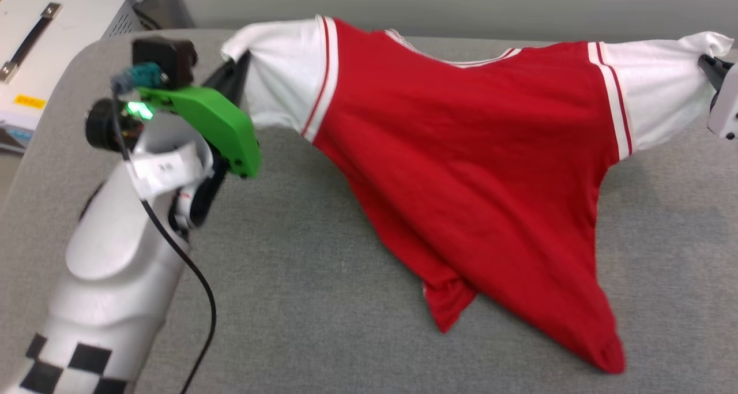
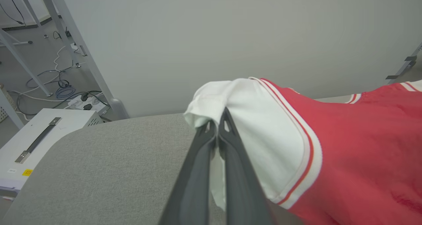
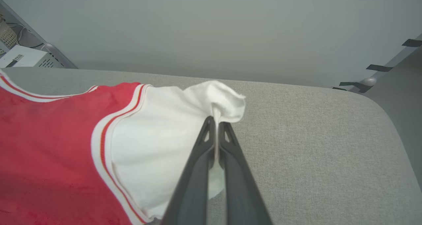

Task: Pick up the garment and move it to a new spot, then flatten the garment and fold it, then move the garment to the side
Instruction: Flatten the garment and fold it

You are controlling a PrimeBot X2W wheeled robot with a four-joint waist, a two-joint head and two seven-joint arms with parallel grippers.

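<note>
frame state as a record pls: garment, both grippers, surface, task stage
garment: red jersey, white sleeves, held up by both sleeves, body sagging toward the surface
left gripper: shut on its left sleeve
right gripper: shut on its right sleeve
surface: grey fabric top
stage: garment spread between the arms, not yet folded

We see a lab or test room: beyond our grey padded table (image 1: 323,278), at ten o'clock, sits a white equipment case (image 1: 40,36), with loose cables (image 2: 64,91), a power strip (image 2: 82,101) and metal frame legs (image 2: 72,30) on bare floor.
</note>
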